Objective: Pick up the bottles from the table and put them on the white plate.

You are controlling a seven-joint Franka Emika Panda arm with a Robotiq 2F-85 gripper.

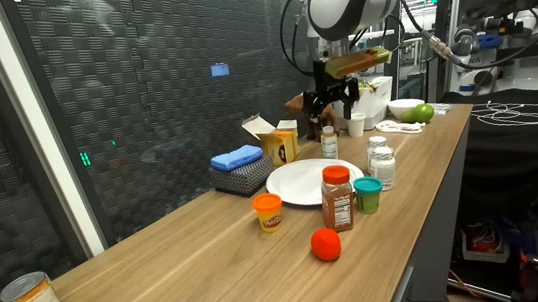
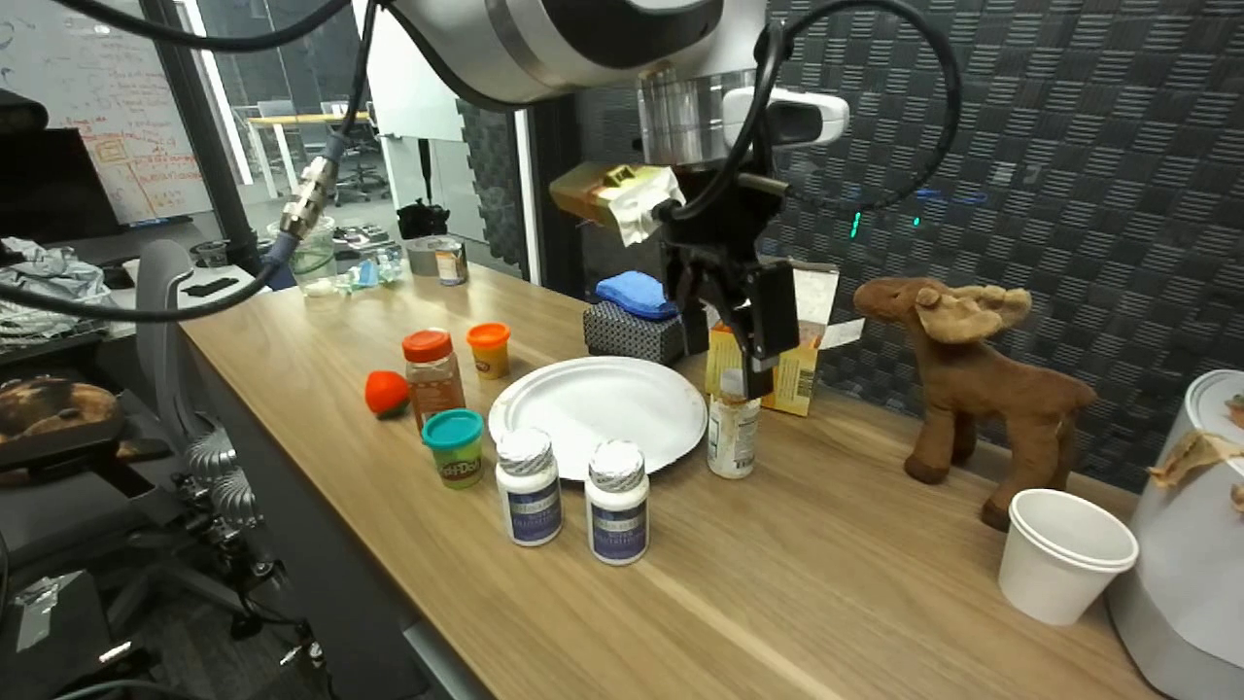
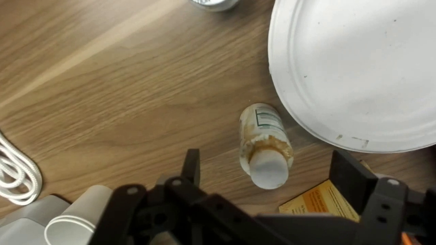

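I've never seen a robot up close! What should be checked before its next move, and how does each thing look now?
Likely next move: gripping the stained bottle.
1. Tool open: ok; its fingers stand wide apart.
2. Bottle upright: ok; it stands on the table beside the white plate.
3. Fingers low enough to grip: not ok; they are still too high to grip the bottle's body.
4. Yellow box out of the way: cannot tell; a finger overlaps it in the wrist view.
5. Room on the plate: ok; no bottle stands on it.
6. Ready to lift: not ok; the tool holds nothing.
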